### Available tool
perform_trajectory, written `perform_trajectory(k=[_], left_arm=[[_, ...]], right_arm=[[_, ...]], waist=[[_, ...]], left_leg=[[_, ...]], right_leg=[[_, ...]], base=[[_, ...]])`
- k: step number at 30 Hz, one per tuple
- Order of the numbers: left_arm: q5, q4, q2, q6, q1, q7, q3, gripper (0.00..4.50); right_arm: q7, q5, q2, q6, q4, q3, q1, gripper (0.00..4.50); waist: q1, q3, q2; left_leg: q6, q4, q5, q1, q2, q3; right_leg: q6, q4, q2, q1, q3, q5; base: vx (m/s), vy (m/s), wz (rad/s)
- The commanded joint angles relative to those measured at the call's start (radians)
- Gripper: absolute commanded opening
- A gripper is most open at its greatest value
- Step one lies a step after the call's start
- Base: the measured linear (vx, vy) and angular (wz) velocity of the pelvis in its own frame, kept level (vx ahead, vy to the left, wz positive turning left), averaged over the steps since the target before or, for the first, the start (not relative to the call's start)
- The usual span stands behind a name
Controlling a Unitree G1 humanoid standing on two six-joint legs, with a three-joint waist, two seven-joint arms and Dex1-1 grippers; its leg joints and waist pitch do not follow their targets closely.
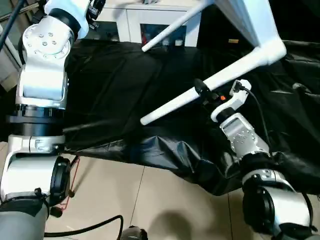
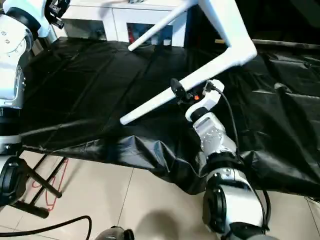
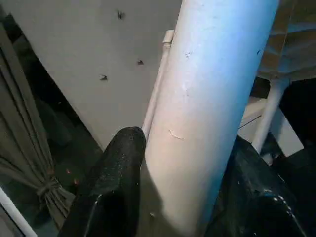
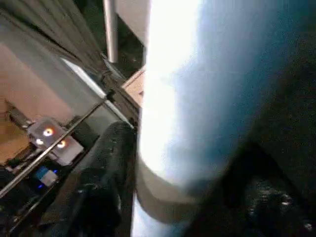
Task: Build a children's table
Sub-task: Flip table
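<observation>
The children's table is held tilted in the air, its white tabletop (image 1: pixel 250 15) at the upper right. One white leg (image 1: pixel 170 107) slants from a corner socket (image 1: pixel 270 50) down to the left over the black sheet. My right gripper (image 1: pixel 202 91) is shut on that leg about halfway along it, and the tube sits between its fingers (image 4: pixel 111 168) in the right wrist view. A second leg (image 1: pixel 170 27) points left higher up. My left gripper (image 3: pixel 185 143) is shut on another white leg (image 3: pixel 207 98), with the ribbed underside (image 3: pixel 291 44) showing beyond it.
A crumpled black sheet (image 1: pixel 125 85) covers the work surface, and its front edge hangs over the tiled floor (image 1: pixel 150 200). A white glass-door cabinet (image 1: pixel 150 20) stands behind. My left arm (image 1: pixel 45 65) rises at the far left. A cable (image 1: pixel 90 227) lies on the floor.
</observation>
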Motion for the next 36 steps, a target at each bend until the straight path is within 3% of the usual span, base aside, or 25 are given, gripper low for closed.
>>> perform_trajectory(k=[1, 9, 14, 19, 21, 25, 28, 30, 32, 33, 34, 35, 36], left_arm=[[-0.074, 0.018, -0.032, 0.054, 0.026, 0.006, 0.028, 2.02], [-0.077, -0.009, -0.034, 0.071, 0.044, 0.003, 0.023, 2.02], [-0.085, -0.022, -0.035, 0.079, 0.058, 0.008, 0.033, 2.02], [-0.148, -0.05, -0.065, 0.084, 0.132, -0.019, 0.057, 2.0], [-0.158, -0.06, -0.075, 0.089, 0.15, -0.026, 0.058, 1.97], [-0.178, -0.063, -0.11, 0.074, 0.209, -0.034, 0.052, 1.82], [-0.194, -0.054, -0.136, 0.059, 0.251, -0.036, 0.04, 1.74], [-0.195, -0.04, -0.149, 0.049, 0.272, -0.035, 0.032, 1.72], [-0.192, -0.015, -0.163, 0.032, 0.292, -0.034, 0.021, 1.7], [-0.193, -0.01, -0.165, 0.03, 0.293, -0.034, 0.02, 1.7], [-0.192, 0.022, -0.174, 0.015, 0.301, -0.037, 0.014, 1.7], [-0.19, 0.037, -0.176, 0.007, 0.303, -0.038, 0.012, 1.7], [-0.189, 0.061, -0.181, -0.003, 0.304, -0.039, 0.012, 1.7]], right_arm=[[0.019, 0.0, -0.008, -0.022, 0.023, -0.01, -0.019, 2.38], [0.043, -0.018, -0.026, -0.068, 0.049, -0.01, -0.047, 1.71], [0.057, -0.03, -0.036, -0.091, 0.026, -0.005, -0.051, 1.67], [-0.02, -0.069, -0.06, -0.072, -0.217, 0.033, -0.007, 1.66], [-0.041, -0.074, -0.059, -0.06, -0.272, 0.04, 0.01, 1.65], [-0.112, -0.13, -0.062, -0.03, -0.445, 0.081, 0.092, 1.62], [-0.162, -0.16, -0.06, 0.015, -0.59, 0.109, 0.179, 1.62], [-0.191, -0.181, -0.058, 0.038, -0.665, 0.128, 0.233, 1.62], [-0.228, -0.2, -0.05, 0.07, -0.75, 0.149, 0.3, 1.61], [-0.233, -0.201, -0.048, 0.074, -0.759, 0.151, 0.309, 1.61], [-0.262, -0.21, -0.035, 0.1, -0.817, 0.167, 0.358, 1.61], [-0.275, -0.22, -0.029, 0.108, -0.84, 0.176, 0.378, 1.61], [-0.29, -0.243, -0.023, 0.111, -0.858, 0.192, 0.398, 1.61]], waist=[[-0.005, -0.078, -0.02], [-0.006, -0.076, -0.029], [-0.005, -0.076, -0.028], [-0.001, -0.078, -0.037], [0.001, -0.079, -0.034], [0.0, -0.079, -0.027], [0.005, -0.077, -0.018], [0.008, -0.075, -0.023], [0.006, -0.073, -0.021], [0.006, -0.069, -0.012], [0.002, -0.062, -0.016], [0.0, -0.06, -0.002], [-0.004, -0.059, -0.009]], left_leg=[[0.055, -0.056, -0.138, 0.051, 0.057, -0.031], [0.048, -0.058, -0.153, 0.049, 0.057, -0.03], [0.055, -0.057, -0.147, 0.049, 0.057, -0.03], [0.061, -0.055, -0.112, 0.049, 0.056, -0.029], [0.06, -0.055, -0.107, 0.049, 0.055, -0.029], [0.028, -0.059, -0.114, 0.056, 0.057, -0.031], [-0.01, -0.067, -0.176, 0.064, 0.061, -0.032], [-0.036, -0.072, -0.219, 0.07, 0.062, -0.033], [-0.066, -0.08, -0.269, 0.068, 0.062, -0.037], [-0.091, -0.086, -0.322, 0.077, 0.064, -0.038], [-0.121, -0.093, -0.409, 0.08, 0.063, -0.041], [-0.153, -0.101, -0.478, 0.092, 0.064, -0.046], [-0.163, -0.103, -0.499, 0.091, 0.063, -0.049]], right_leg=[[-0.256, -0.066, -0.052, 0.02, 0.015, 0.002], [-0.256, -0.069, -0.055, 0.023, 0.015, -0.012], [-0.255, -0.068, -0.055, 0.023, 0.014, -0.012], [-0.245, -0.063, -0.052, 0.023, 0.014, 0.019], [-0.237, -0.063, -0.051, 0.022, 0.014, 0.026], [-0.215, -0.063, -0.043, 0.017, 0.014, 0.069], [-0.196, -0.069, -0.042, 0.012, 0.013, 0.051], [-0.176, -0.074, -0.042, 0.01, 0.013, 0.036], [-0.16, -0.079, -0.045, 0.013, 0.012, -0.007], [-0.142, -0.089, -0.043, 0.005, 0.013, -0.051], [-0.131, -0.099, -0.048, 0.003, 0.015, -0.138], [-0.11, -0.11, -0.05, -0.003, 0.016, -0.201], [-0.107, -0.11, -0.051, -0.001, 0.016, -0.214]], base=[[0.0, 0.0, 0.0], [0.0, 0.0, 0.0], [0.0, 0.0, 0.0], [0.0, 0.0, 0.0], [0.0, 0.0, 0.0], [0.0, 0.0, 0.0], [0.0, 0.0, 0.0], [0.0, 0.0, 0.0], [0.0, 0.0, 0.0], [0.0, 0.0, 0.0], [0.0, 0.0, 0.0], [0.0, 0.0, 0.0], [0.0, 0.0, 0.0]])
